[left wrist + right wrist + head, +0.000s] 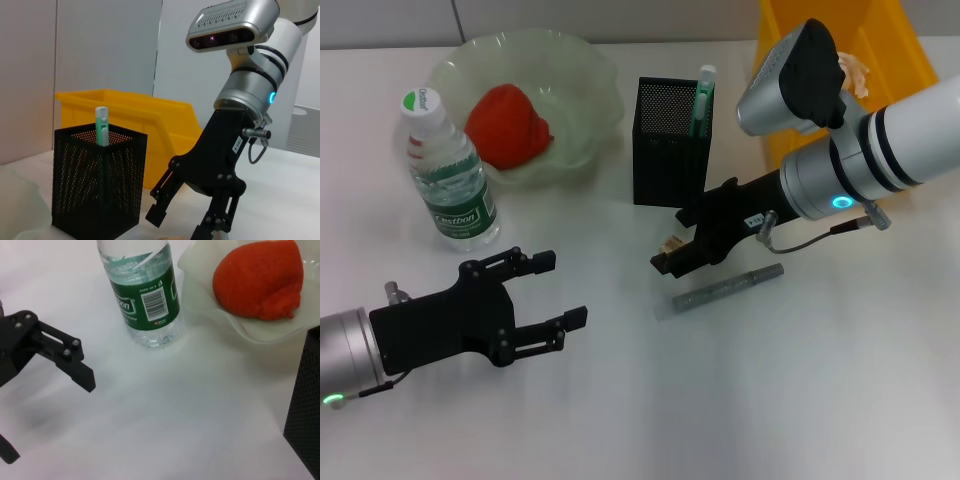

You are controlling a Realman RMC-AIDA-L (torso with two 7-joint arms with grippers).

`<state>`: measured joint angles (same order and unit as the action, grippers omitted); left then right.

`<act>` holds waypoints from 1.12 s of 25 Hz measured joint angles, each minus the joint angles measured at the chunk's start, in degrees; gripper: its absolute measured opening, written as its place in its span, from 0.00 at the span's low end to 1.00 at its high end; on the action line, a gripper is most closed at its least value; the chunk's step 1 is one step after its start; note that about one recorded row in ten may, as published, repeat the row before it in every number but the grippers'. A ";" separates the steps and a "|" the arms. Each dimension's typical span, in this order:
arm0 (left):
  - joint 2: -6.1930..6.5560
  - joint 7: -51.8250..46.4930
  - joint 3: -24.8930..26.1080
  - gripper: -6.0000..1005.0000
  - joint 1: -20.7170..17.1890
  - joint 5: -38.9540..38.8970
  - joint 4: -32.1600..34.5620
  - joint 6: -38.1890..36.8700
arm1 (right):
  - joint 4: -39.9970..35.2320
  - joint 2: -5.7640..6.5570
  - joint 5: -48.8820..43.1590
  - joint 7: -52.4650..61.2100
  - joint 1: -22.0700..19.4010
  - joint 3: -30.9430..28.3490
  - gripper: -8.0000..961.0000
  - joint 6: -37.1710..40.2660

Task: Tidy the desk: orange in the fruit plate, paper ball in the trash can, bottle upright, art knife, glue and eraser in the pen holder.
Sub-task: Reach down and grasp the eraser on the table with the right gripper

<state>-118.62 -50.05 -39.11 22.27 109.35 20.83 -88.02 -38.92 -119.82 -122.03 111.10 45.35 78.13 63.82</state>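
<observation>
The eraser [671, 243], a small tan block, lies on the desk [770, 400] between the spread fingers of my right gripper [672, 242], which is open just in front of the pen holder [665, 150]. The left wrist view shows that gripper [176, 225] low beside the mesh box [95, 185]. The art knife [702, 100] stands inside the holder. The glue [725, 288] lies flat near the right gripper. The orange [507, 125] rests in the fruit plate [575, 90]. The bottle [445, 170] stands upright. The paper ball [853, 72] is in the trash can [900, 45]. My left gripper [563, 289] hovers open and empty at the front left.
The right arm's wrist camera housing [790, 75] sits above the near corner of the yellow bin. In the right wrist view the bottle [145, 295] stands beside the plate [250, 330], with a left gripper finger [65, 352] close by.
</observation>
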 joint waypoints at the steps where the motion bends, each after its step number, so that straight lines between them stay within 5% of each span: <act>1: -0.01 0.00 0.00 0.80 0.02 -0.08 0.00 0.00 | 0.00 0.00 0.00 0.00 0.00 0.00 0.85 0.01; 28: 0.23 -0.48 0.00 0.80 1.31 0.04 0.64 -1.20 | -0.64 0.04 1.19 -0.01 0.11 0.00 0.85 -0.22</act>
<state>-118.39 -50.53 -39.11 23.58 109.39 21.47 -89.22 -39.56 -119.78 -120.84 111.09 45.46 78.13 63.61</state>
